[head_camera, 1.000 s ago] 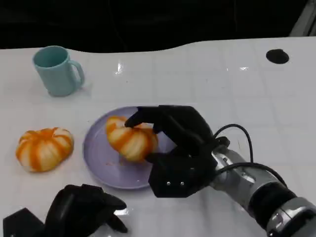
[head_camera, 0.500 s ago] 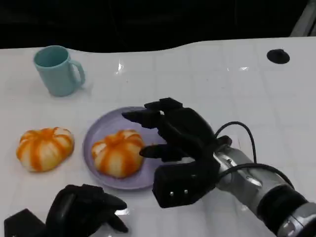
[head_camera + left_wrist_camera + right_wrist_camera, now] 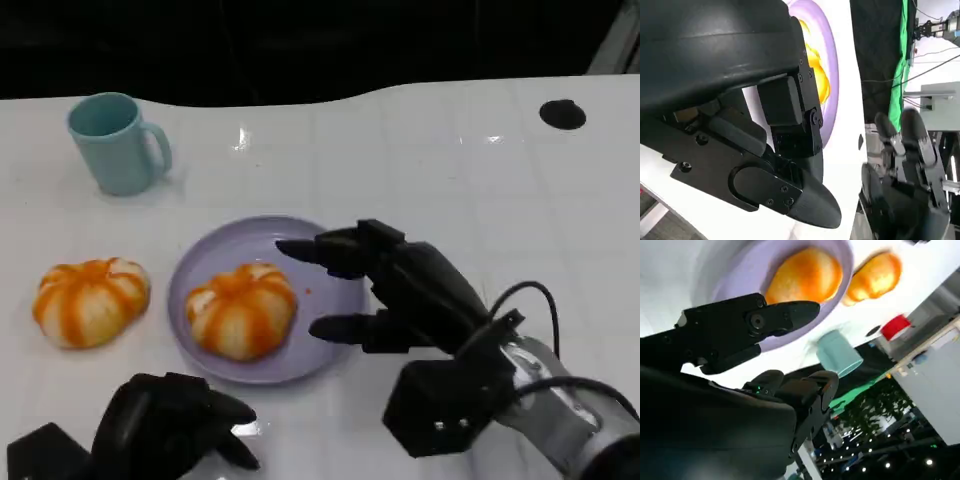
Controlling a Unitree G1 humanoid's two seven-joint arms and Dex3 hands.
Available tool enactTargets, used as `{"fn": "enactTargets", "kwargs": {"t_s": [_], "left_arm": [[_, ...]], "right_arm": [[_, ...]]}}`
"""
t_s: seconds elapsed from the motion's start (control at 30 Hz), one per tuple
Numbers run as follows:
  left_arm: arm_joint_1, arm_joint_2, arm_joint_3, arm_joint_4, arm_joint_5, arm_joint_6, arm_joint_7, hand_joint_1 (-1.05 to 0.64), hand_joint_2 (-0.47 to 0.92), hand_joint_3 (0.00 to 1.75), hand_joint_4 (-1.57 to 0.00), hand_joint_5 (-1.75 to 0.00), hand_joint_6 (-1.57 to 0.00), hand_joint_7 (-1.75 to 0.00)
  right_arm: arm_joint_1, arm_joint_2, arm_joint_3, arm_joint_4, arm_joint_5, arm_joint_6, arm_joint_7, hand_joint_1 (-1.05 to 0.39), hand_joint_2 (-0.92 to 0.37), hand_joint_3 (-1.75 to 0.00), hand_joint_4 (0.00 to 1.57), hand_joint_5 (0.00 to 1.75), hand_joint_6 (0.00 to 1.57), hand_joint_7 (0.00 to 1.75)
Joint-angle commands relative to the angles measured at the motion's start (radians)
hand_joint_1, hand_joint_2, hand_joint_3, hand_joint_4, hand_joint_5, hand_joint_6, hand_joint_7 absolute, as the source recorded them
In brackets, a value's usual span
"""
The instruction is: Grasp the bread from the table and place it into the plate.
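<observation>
An orange-and-white striped bread lies in the lavender plate at the table's middle; the right wrist view shows the same bread on the plate. My right hand hovers just right of the plate, fingers spread, holding nothing. A second striped bread rests on the table left of the plate, and it appears as the farther bread in the right wrist view. My left hand sits low at the near left edge with fingers curled in, holding nothing.
A teal mug stands at the back left. A small black disc lies on the white table at the far right. The table's back edge runs along a dark background.
My right hand let the bread go onto the plate, spread its fingers and drew back toward the near right. The bread settled in the plate's left half. My left hand stayed still.
</observation>
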Motion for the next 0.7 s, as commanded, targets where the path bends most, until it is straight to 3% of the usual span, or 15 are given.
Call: {"fn": "enactTargets", "kwargs": {"t_s": [0.03,0.23,0.37,0.43,0.6,0.7], "left_arm": [[-0.001,0.017,0.009,0.001,-0.011,0.005,-0.001,-1.05,0.87,0.01,-1.54,-0.56,-1.57,-0.2],[-0.002,0.02,0.008,-0.002,-0.004,0.012,0.005,-1.05,0.87,0.0,-1.54,-0.56,-1.57,-0.2],[-0.003,0.019,0.008,-0.003,-0.004,0.012,0.004,-1.05,0.87,0.0,-1.55,-0.56,-1.57,-0.21],[-0.004,0.017,0.008,-0.003,-0.006,0.015,0.004,-1.05,0.87,0.0,-1.55,-0.56,-1.57,-0.21],[0.0,0.016,0.006,-0.014,-0.005,0.028,0.007,-1.05,0.86,0.0,-1.55,-0.56,-1.57,-0.22],[0.003,0.014,0.004,-0.021,-0.005,0.03,0.006,-1.05,0.86,0.0,-1.54,-0.56,-1.57,-0.22]], "right_arm": [[0.085,-0.026,-0.059,-0.086,0.134,-0.055,0.082,-0.41,-0.92,-0.16,0.33,0.65,0.61,0.1],[0.201,-0.043,-0.121,-0.172,0.248,-0.126,0.156,-0.4,-0.92,-0.2,0.46,0.8,0.72,0.15],[0.261,-0.038,-0.153,-0.201,0.369,-0.169,0.231,-0.37,-0.92,-0.25,0.44,1.06,0.76,0.25],[0.295,-0.026,-0.167,-0.221,0.463,-0.165,0.284,-0.35,-0.9,-0.32,0.48,1.21,0.77,0.41],[0.388,0.007,-0.208,-0.279,0.599,-0.16,0.349,-0.3,-0.83,-0.47,0.66,1.28,0.76,0.78],[0.438,0.01,-0.232,-0.322,0.648,-0.14,0.385,-0.24,-0.69,-0.76,0.73,1.37,0.77,1.0]]}}
